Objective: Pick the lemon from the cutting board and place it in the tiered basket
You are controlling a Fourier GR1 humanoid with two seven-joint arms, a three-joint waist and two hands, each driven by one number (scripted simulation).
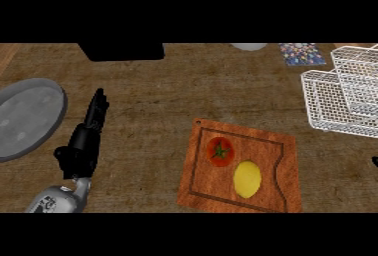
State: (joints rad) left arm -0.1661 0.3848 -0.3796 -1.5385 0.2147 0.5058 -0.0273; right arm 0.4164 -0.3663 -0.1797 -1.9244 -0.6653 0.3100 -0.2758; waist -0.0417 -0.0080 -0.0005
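- Lemon [247, 179] on near cutting board [280, 165]: judged light, firm, prone to roll; grasp across its middle.
- Left hand [87, 140] fingers straight, pressed together.
- Right hand's fingers: cannot tell.

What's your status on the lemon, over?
Left hand open, resting left of board. Right hand barely in view at right edge. Yellow lemon on brown wooden cutting board, beside red tomato. White wire tiered basket ahead right, path unobstructed.
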